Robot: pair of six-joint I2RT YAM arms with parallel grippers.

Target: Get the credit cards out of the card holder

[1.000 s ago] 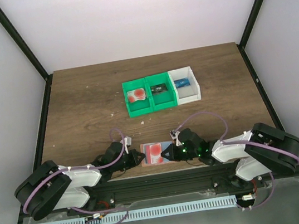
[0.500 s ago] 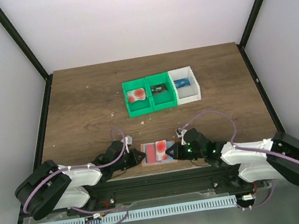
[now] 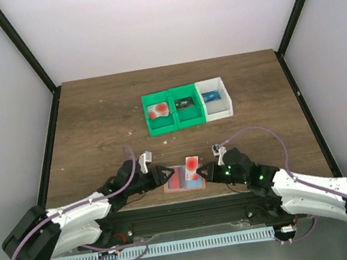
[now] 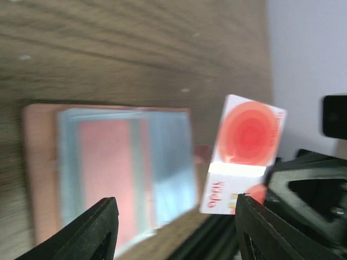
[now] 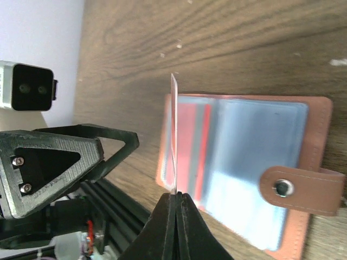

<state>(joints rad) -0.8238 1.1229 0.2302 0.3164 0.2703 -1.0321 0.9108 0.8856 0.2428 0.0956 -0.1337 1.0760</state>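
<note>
The card holder (image 3: pixel 180 180) lies open and flat near the table's front edge, with blue-grey pockets (image 4: pixel 162 162) inside a salmon rim. Its snap tab (image 5: pixel 298 189) points toward the right arm. A reddish card (image 4: pixel 103 168) shows through one pocket. My right gripper (image 3: pixel 202 174) is shut on the lower edge of a credit card (image 3: pixel 193 164), white with a red-orange blot (image 4: pixel 246 132). It holds the card upright just above the holder, edge-on (image 5: pixel 174 135) in the right wrist view. My left gripper (image 3: pixel 161 175) stands open at the holder's left side with nothing between its fingers (image 4: pixel 100 230).
A green two-compartment bin (image 3: pixel 176 124) and a white bin (image 3: pixel 217 113) stand side by side at mid-table. The left green compartment holds a card with a red blot (image 3: pixel 158 111); the other two hold darker cards. The black frame rail runs just below the holder.
My right gripper has pulled a card out of the holder and raised it upright. My left gripper has opened and let go of the holder's left edge. Both grippers have risen.
</note>
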